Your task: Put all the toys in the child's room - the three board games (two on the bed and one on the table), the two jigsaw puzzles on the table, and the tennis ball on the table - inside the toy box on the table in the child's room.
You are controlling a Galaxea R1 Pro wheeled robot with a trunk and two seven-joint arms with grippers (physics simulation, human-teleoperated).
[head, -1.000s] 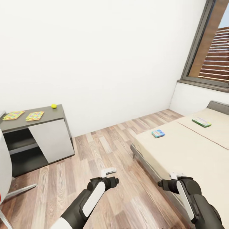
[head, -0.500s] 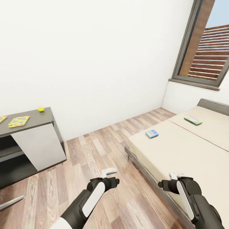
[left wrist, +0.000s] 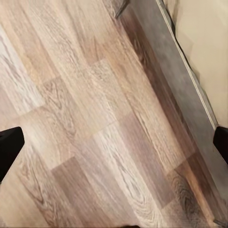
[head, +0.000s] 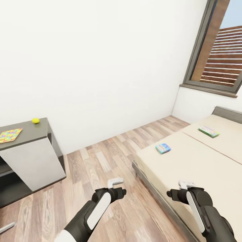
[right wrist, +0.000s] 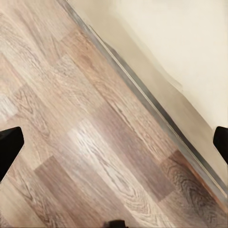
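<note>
Both arms tucked low in front of me.
I am holding my left gripper (head: 115, 182) and right gripper (head: 187, 184) forward, elbows bent, jaws spread wide and holding nothing.

Yellow-green tennis ball (head: 35, 120), beige bed (head: 198, 168)

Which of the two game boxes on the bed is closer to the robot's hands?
The small blue box. It lies on the near part of the bed, closer to the right gripper, while the green box sits farther back toward the window.

Two board games (head: 163, 148) (head: 208, 131), one jigsaw puzzle (head: 10, 135), one tennis ball (head: 35, 120)
</note>
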